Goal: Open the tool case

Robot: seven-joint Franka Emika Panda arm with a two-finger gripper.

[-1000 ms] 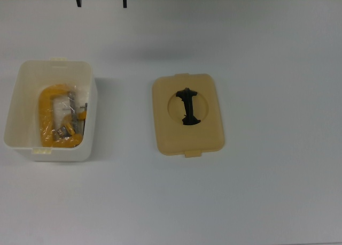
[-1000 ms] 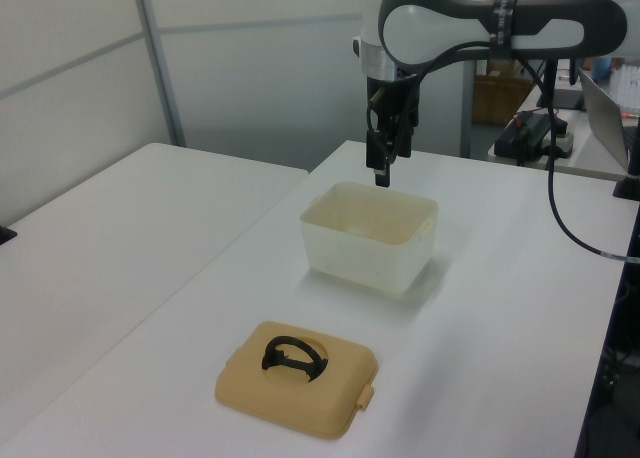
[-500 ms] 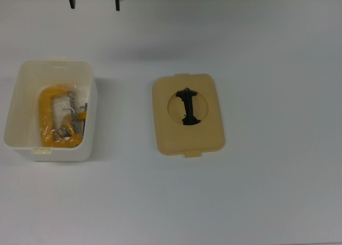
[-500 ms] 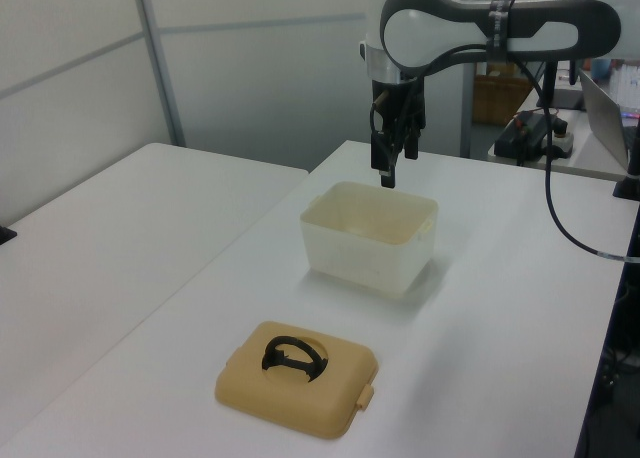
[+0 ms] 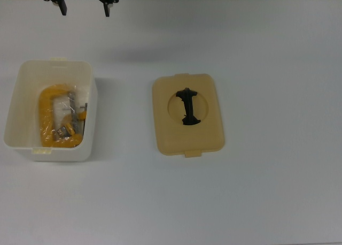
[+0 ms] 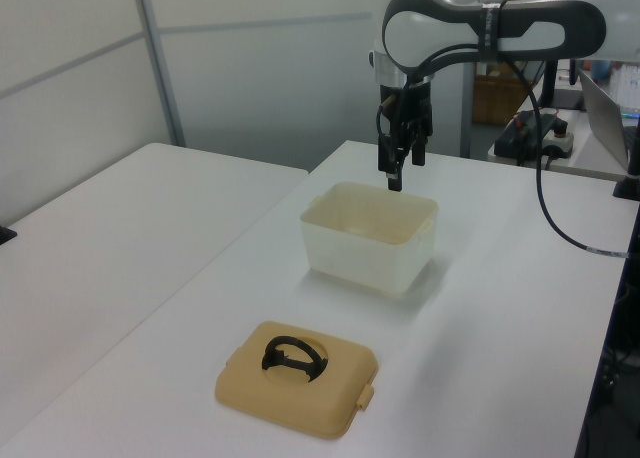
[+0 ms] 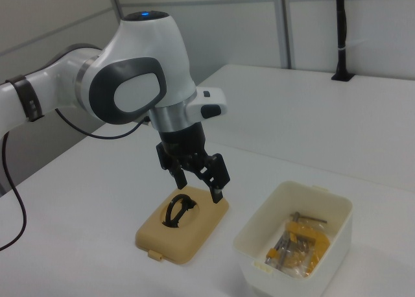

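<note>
The tool case stands open in two parts on the white table. Its white box [image 5: 20, 98] [image 6: 365, 260] [image 7: 251, 268] is at the top view's left and holds a yellow clamp in a clear bag [image 5: 57, 116]. The tan-yellow lid [image 5: 209, 128] [image 6: 300, 403] [image 7: 194, 235] lies flat apart from the box, black handle [image 5: 188, 107] facing up. My gripper [image 5: 85, 7] [image 6: 400, 168] [image 7: 199, 188] hangs open in the air with nothing in it, beyond the box's far rim in the left view and clear of both parts.
A second white table [image 6: 110, 228] adjoins on the left view's left, with a seam between them. A desk with a laptop and cables [image 6: 600, 118] stands at the left view's right. A black post [image 7: 341, 31] rises at the right view's far edge.
The gripper has drifted toward the top view's left, showing more of its fingers, and has turned a little about its wrist. It stays open. Box and lid have not moved.
</note>
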